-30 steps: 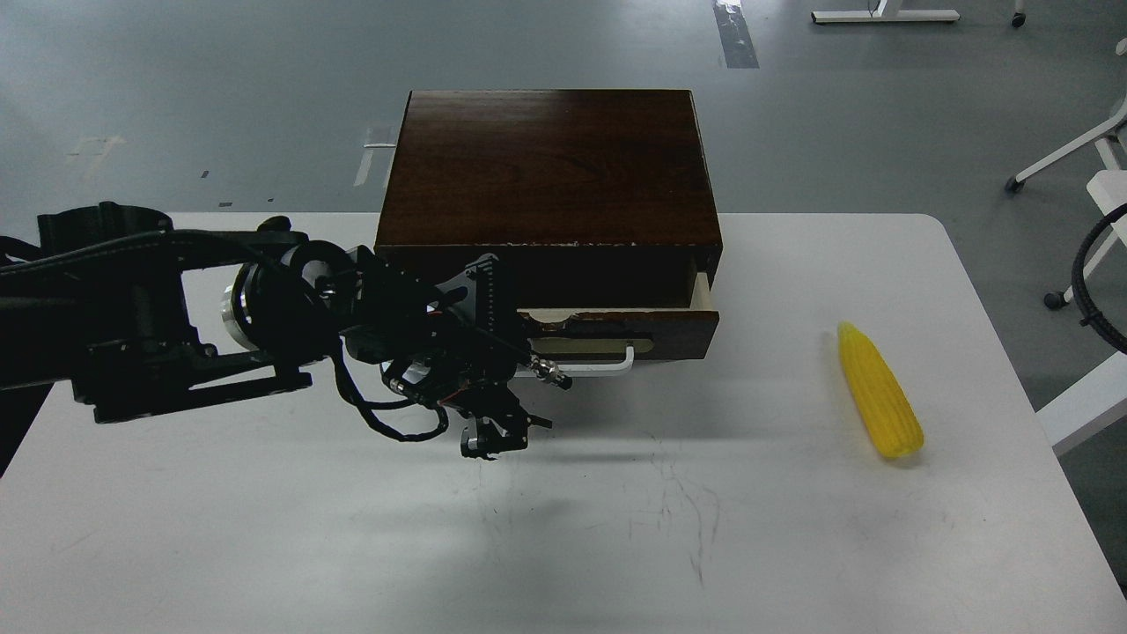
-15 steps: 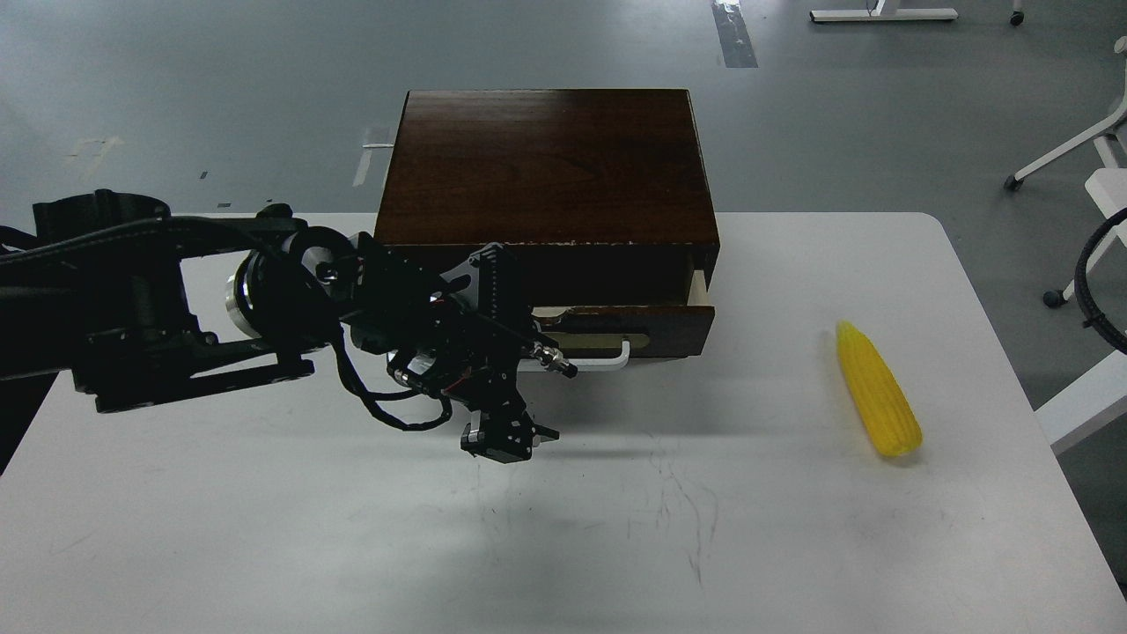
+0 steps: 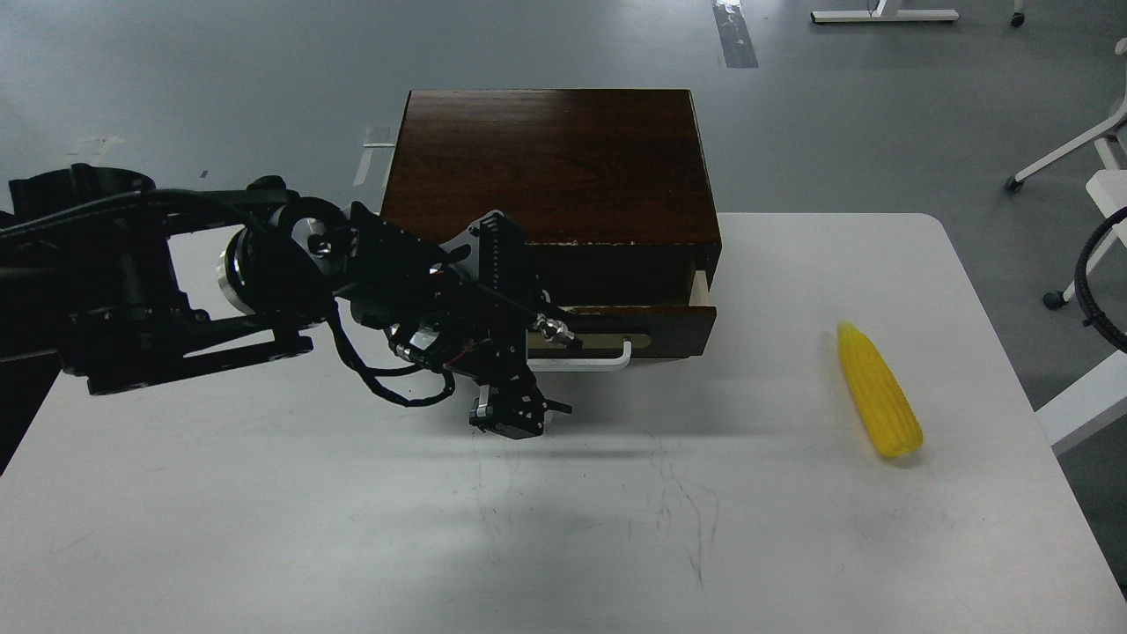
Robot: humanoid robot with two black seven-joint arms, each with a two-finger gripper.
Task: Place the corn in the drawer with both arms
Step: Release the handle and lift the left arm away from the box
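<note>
In the head view, our left gripper (image 3: 515, 416) hangs well above the desk (image 3: 264, 528), a little in front of the white handle (image 3: 607, 363) of the drawer (image 3: 643, 328), which stands slightly open; the gripper is dark and small here, so we cannot tell if it is released or clenched, and our right gripper is not visible. The corn (image 3: 879, 401) lies flat on the desk, well apart to the right of the left gripper. We judge it light, stiff and somewhat slippery plastic, best taken across its thick middle.
</note>
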